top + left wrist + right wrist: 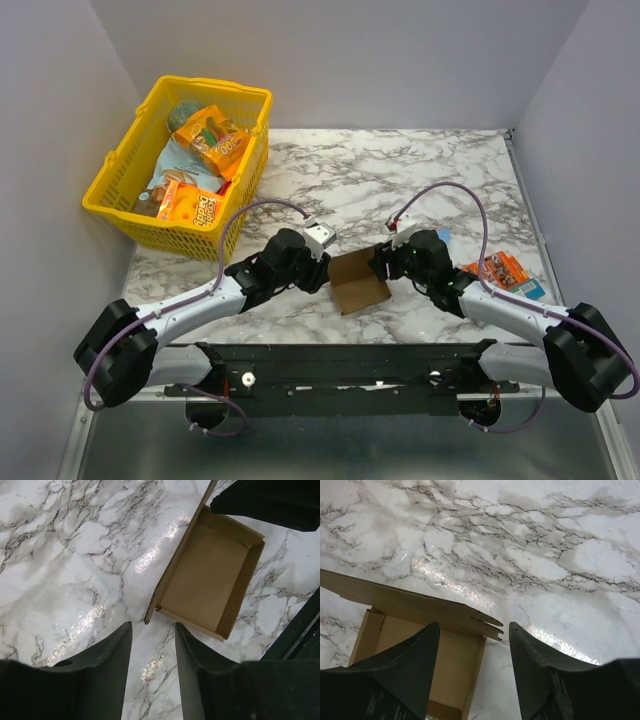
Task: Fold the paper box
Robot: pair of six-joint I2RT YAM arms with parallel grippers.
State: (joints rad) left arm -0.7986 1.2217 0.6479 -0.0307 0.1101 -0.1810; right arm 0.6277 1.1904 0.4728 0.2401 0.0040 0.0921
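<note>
The box (210, 580) sits open on the desk (400, 170). The left fingers (107, 675) and right fingers (540, 680) are apart at its sides, ready to pinch.

One paper box (358, 282), one yellow basket (108, 214), two arms (215, 295) (490, 305), one orange packet (501, 269) outside the basket.

Paper box (358, 282): plain brown unprinted cardboard, partly formed into a shallow, open-topped rectangular tray with low walls raised. It rests base-down on the marble tabletop (400, 180) near the front centre, turned slightly askew to the table edge. One long side flap (415, 605) stands up unfolded, its free end notched.
</note>
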